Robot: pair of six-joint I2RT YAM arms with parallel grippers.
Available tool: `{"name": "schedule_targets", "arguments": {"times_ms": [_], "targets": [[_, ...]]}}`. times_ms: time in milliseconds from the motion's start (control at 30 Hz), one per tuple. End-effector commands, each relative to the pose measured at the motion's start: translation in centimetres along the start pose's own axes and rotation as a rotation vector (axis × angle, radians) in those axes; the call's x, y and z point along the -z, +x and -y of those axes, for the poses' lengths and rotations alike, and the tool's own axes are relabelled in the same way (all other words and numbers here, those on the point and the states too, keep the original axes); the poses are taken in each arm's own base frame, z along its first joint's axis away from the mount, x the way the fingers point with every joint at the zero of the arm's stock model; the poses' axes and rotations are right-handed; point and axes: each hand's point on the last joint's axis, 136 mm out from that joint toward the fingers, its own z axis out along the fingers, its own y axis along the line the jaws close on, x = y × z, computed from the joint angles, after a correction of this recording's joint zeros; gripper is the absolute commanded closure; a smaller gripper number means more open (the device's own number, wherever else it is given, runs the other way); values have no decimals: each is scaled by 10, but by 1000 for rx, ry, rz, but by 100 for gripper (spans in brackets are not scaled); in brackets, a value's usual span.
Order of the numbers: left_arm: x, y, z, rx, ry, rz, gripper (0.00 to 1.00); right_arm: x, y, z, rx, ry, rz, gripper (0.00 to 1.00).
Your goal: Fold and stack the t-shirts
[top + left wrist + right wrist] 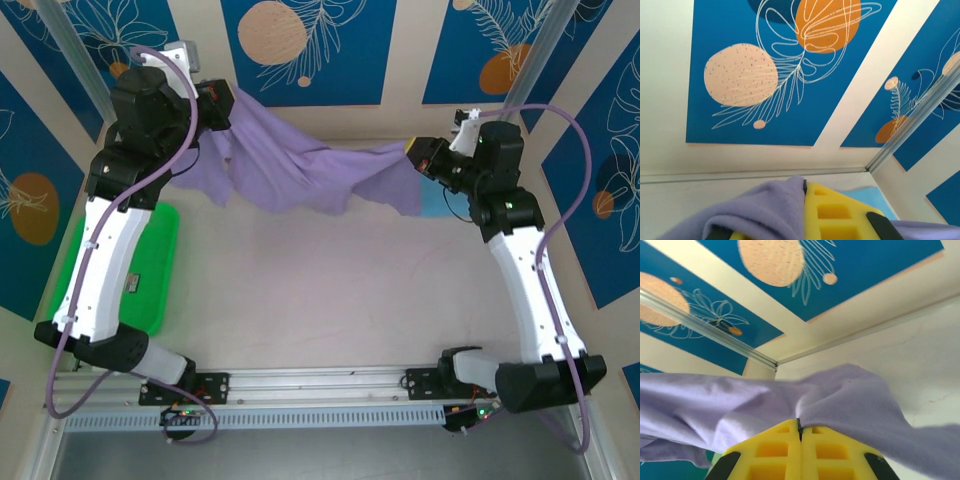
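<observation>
Close-up, right hand [800, 429] pinches t-shirt [855, 397]; overhead, it sags

Blue t-shirt [437, 201] was mostly hidden behind right end of lavender t-shirt [290, 170] & right gripper [413, 151], w/ green tray [165, 272], left of that shirt, partly under left arm [110, 250].
</observation>
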Motion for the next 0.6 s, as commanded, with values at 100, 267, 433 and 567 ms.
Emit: {"name": "schedule_targets", "arguments": {"times_ms": [100,267,433,567], "targets": [[53,-40,24,-2,94,143,88,49,-19,-58,185,-62,182,100],[26,-6,-26,19,-131,58,81,0,-13,-16,105,167,70,100],[-43,101,-142,171,-416,-263,58,-83,28,77,1,487,-290,100],[-79,216,-227,336,-592,-634,16,-139,81,144,-130,622,-584,64]]}}
